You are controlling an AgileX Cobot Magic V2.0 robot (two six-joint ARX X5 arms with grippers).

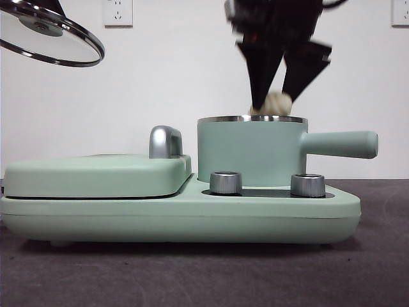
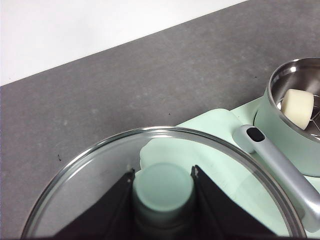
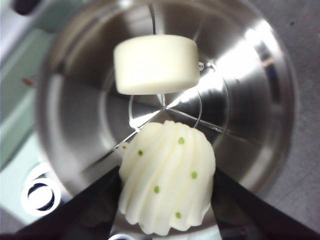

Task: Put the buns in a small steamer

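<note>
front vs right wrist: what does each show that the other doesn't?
Only the front view: the small steamer's green handle and the glass lid held high.

Only the right wrist view: the steamer's steel inside, with the smooth bun lying on the wire rack.

Both: the right gripper shut on the ridged bun, just above the steamer's rim.

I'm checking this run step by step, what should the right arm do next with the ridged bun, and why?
Probably lower a little, then open. The right gripper holds the ridged bun at the rim of the small steamer, over the pot's open inside; the smooth bun already lies within. The left gripper holds the glass lid aside.
</note>
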